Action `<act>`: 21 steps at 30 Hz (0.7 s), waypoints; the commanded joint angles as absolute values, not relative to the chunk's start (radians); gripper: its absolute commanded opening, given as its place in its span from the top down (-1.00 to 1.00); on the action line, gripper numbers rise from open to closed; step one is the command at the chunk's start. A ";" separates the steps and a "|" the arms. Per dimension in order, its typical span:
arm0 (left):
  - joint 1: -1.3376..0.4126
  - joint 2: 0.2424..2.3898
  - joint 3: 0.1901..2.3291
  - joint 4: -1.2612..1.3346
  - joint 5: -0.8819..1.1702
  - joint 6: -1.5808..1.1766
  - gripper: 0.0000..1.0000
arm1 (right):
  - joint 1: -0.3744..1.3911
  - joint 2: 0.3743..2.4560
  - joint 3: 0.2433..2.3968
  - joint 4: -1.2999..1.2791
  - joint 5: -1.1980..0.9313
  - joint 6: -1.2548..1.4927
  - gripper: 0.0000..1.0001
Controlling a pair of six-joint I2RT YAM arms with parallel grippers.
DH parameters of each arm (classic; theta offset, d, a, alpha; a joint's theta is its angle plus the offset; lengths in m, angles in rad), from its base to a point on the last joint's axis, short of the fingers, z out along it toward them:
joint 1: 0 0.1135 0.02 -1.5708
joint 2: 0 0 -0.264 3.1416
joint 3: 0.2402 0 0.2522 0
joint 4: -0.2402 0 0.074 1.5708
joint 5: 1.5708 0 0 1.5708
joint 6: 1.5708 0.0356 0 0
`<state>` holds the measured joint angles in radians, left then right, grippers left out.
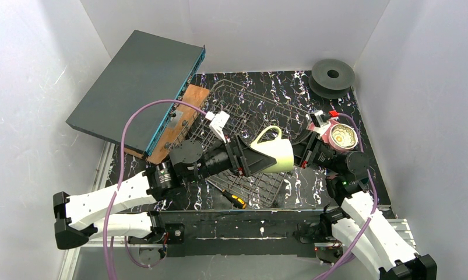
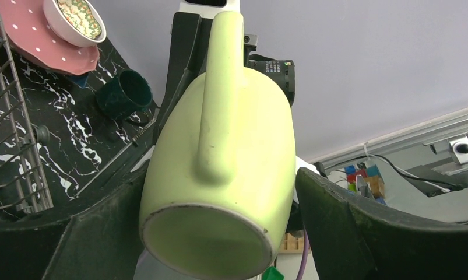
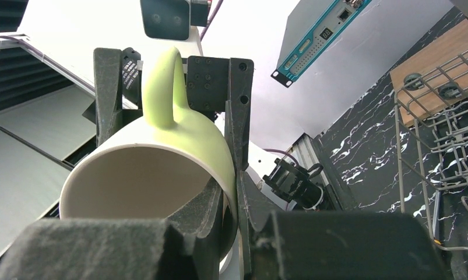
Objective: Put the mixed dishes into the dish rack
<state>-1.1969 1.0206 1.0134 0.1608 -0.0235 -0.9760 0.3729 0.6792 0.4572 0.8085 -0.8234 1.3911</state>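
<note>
The pale yellow-green mug [image 1: 275, 153] lies on its side in the air over the near right part of the dish rack [image 1: 249, 108], handle up. My left gripper [image 1: 261, 157] clasps its base end; in the left wrist view its fingers flank the mug [image 2: 231, 134] closely. My right gripper [image 1: 299, 156] is shut on the mug's rim [image 3: 161, 175], one finger inside and one outside. The pink plate [image 2: 33, 44] carries the white bowl [image 2: 74, 20] right of the rack, with the dark green mug [image 2: 123, 93] beside it. The small white cup and blue dish are out of view.
A big dark grey box [image 1: 138, 87] leans at the back left over a wooden board [image 1: 182, 122]. A black spool [image 1: 333, 76] sits at the back right. A yellow-black screwdriver [image 1: 228, 195] lies at the rack's near edge. White walls enclose the table.
</note>
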 commanded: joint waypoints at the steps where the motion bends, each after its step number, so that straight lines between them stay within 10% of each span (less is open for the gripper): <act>1: -1.212 1.016 1.038 0.195 -0.065 -0.974 -0.81 | 0.384 0.653 0.471 0.845 -0.782 1.375 0.97; 8: -1.216 1.010 1.019 0.239 -0.087 -0.966 -0.71 | 0.397 0.656 0.463 0.841 -0.780 1.364 0.97; 14: -1.217 0.988 1.001 0.257 -0.103 -0.944 0.01 | 0.402 0.654 0.446 0.837 -0.776 1.355 0.85; 21: -1.216 0.940 0.950 0.304 -0.104 -0.908 0.70 | 0.404 0.652 0.431 0.805 -0.777 1.327 0.26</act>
<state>-1.2129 0.9966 0.9600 0.2047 -0.0708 -0.9558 0.4011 0.6643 0.4294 0.7864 -0.7879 1.3529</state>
